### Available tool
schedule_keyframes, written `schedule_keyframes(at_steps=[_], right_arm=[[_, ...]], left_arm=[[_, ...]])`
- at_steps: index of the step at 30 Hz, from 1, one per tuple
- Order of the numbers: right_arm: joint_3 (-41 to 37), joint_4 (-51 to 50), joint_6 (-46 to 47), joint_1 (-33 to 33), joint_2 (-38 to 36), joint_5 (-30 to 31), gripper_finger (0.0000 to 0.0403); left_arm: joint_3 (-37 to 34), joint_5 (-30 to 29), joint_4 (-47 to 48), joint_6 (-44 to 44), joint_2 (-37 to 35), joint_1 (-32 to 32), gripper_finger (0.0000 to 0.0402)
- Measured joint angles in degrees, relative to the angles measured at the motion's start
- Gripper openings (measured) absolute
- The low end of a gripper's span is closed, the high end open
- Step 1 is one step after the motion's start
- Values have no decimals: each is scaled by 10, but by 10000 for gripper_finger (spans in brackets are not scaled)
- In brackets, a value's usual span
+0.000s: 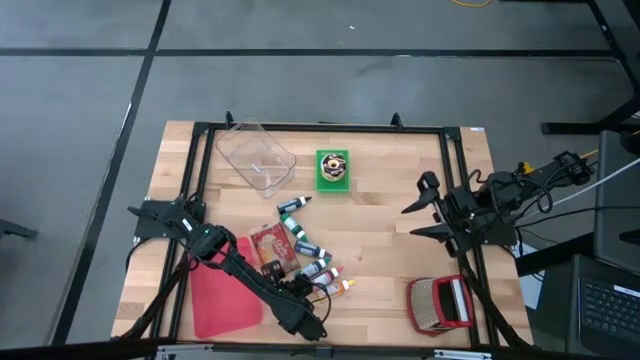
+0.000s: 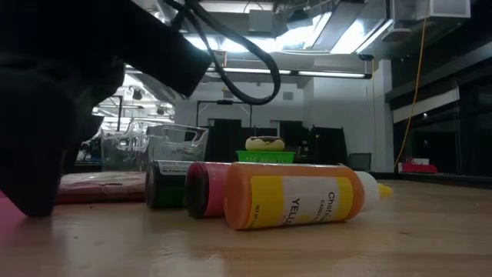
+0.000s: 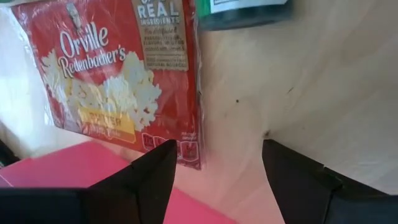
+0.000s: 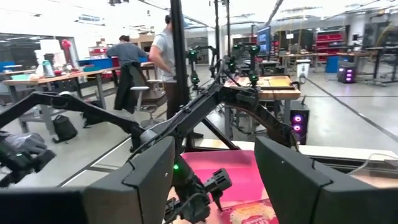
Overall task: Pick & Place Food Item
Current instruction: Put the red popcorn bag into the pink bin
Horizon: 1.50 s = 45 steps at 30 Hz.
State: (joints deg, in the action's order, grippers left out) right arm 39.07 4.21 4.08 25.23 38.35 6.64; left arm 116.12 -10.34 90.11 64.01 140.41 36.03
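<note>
Popcorn within reach, lower centre of the high view.
My left tool [image 3: 211,180] hangs open above the flat red plastic-wrapped popcorn packet [image 3: 118,81]; light, crinkly, slippery, so I'd pinch its edge.

The left arm reaches low over the near part of the table, and the left gripper [image 3: 214,180] has its 2 fingers apart, holding nothing. The right arm waits at the right edge, right gripper [image 1: 418,212] open.
</note>
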Motion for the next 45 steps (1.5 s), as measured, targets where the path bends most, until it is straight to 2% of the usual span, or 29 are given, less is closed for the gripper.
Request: schedule_keyframes(at_steps=[7,13,21,27,32,39,43,45], right_arm=[[0,0,0,0,0,25,226],[0,0,0,0,0,34,226],[0,0,-4,0,2,35,226],[0,0,-4,0,15,35,226],[0,0,-4,0,31,35,226],[0,0,-4,0,50,35,226],[0,0,-3,0,53,35,226],[0,0,-2,0,53,34,226]], left_arm=[[2,-15,-4,-14,2,1,235],[-39,-19,-17,-42,-1,-9,235],[-55,-69,7,-40,3,-15,235],[-105,-60,4,-26,-4,-27,229],[-116,-65,13,-5,-1,-28,169],[-117,-57,6,-26,1,-36,82],[-118,-54,4,-32,4,-40,18],[-119,-54,3,-33,4,-41,8]])
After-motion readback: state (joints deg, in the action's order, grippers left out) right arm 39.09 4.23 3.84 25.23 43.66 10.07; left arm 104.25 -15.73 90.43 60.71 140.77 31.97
